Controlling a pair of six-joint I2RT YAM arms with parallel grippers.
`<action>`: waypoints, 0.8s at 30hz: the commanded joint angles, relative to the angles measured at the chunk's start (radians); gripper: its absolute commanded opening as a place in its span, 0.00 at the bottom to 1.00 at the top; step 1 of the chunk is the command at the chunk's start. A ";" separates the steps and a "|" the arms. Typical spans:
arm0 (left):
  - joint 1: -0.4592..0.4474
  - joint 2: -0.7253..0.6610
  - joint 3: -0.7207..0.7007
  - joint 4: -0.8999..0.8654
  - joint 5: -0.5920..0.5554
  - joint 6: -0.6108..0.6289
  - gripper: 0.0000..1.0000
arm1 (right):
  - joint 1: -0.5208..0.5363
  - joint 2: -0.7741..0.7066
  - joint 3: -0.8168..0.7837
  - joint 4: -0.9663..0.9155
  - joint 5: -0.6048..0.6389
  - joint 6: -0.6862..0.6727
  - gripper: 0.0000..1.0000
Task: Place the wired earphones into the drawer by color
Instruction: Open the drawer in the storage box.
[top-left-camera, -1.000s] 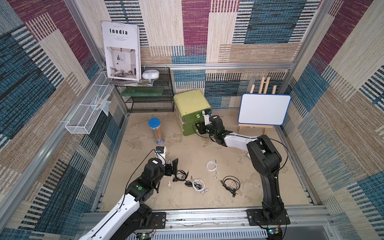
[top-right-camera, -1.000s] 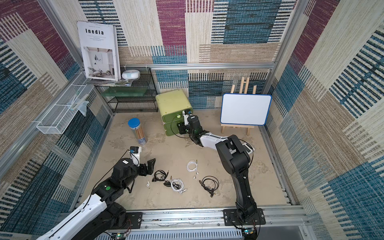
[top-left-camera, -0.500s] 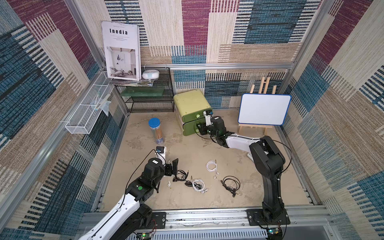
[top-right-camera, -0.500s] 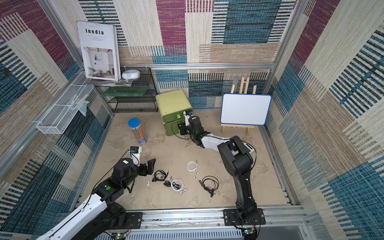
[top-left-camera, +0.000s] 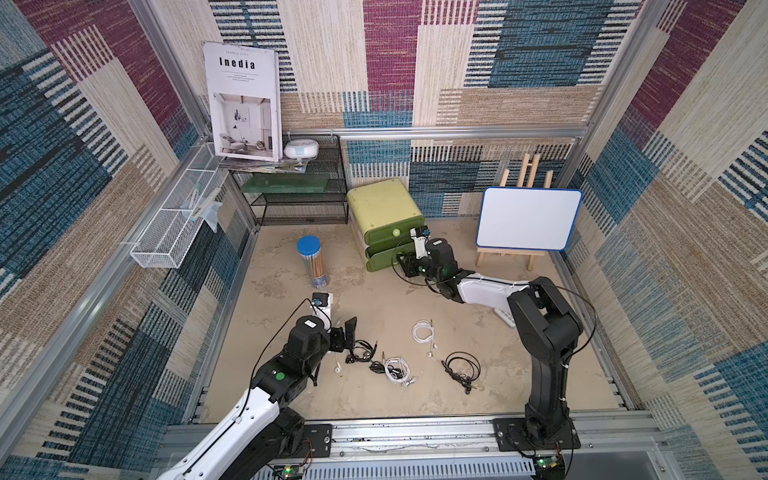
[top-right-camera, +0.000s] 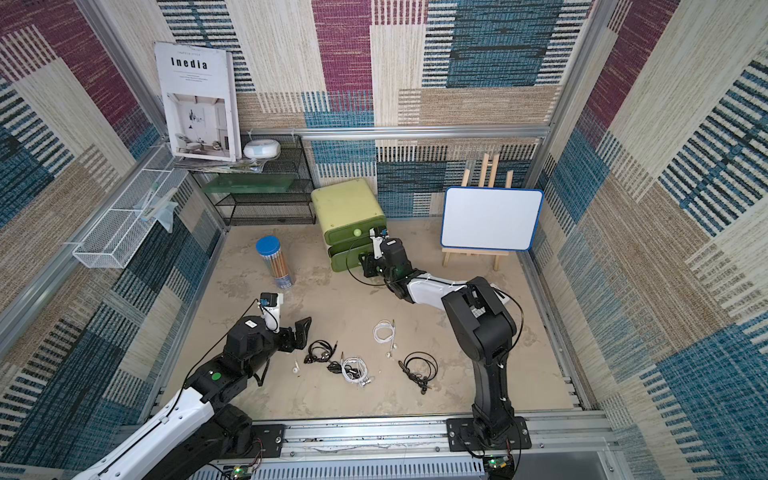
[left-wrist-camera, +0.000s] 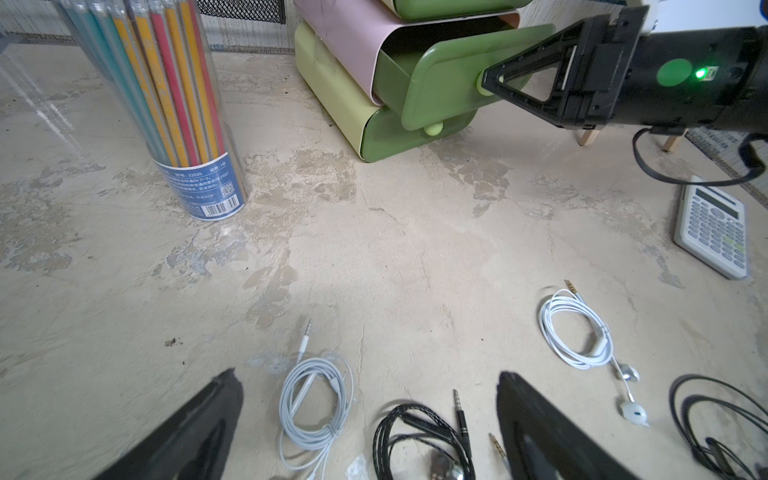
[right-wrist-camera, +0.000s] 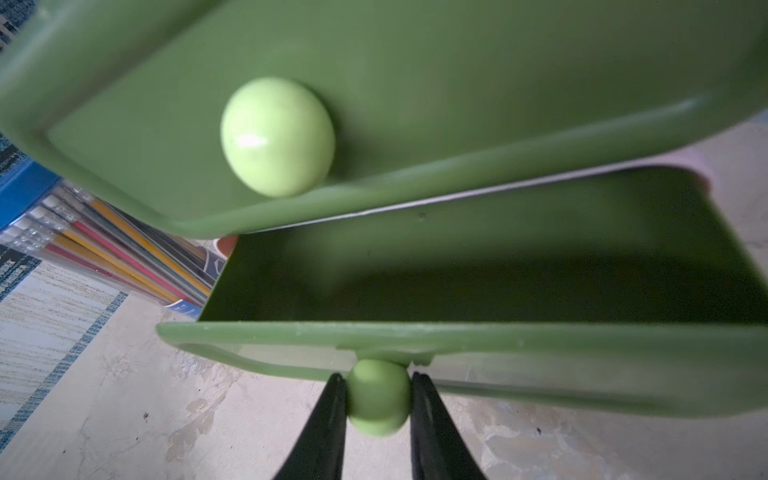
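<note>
Right gripper (right-wrist-camera: 378, 384) clamps the pale-green round knob (right-wrist-camera: 378, 403) of the green plastic drawer (right-wrist-camera: 457, 332) at twelve o'clock. Left gripper (left-wrist-camera: 368, 376), spread wide, hovers over coiled white wired earphones (left-wrist-camera: 316, 399) at seven o'clock.

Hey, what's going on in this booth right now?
Two robot arms are working on sorting earphones into drawers. The right pincer is clamped on the knob of a green drawer, which stands partly open with nothing visible inside. The left pincer hangs open just above the white earphones and black earphones. Every bundle in view lies on the table; none has been picked up yet.
</note>
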 joint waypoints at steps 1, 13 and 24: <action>0.001 -0.002 0.004 0.014 0.008 0.007 0.99 | 0.003 -0.028 -0.025 0.046 0.010 0.009 0.28; 0.001 -0.005 0.003 0.014 0.003 0.007 0.99 | 0.008 -0.114 -0.134 0.047 0.014 0.012 0.28; 0.001 -0.004 0.003 0.013 0.004 0.007 0.99 | 0.022 -0.195 -0.234 0.041 0.017 0.017 0.28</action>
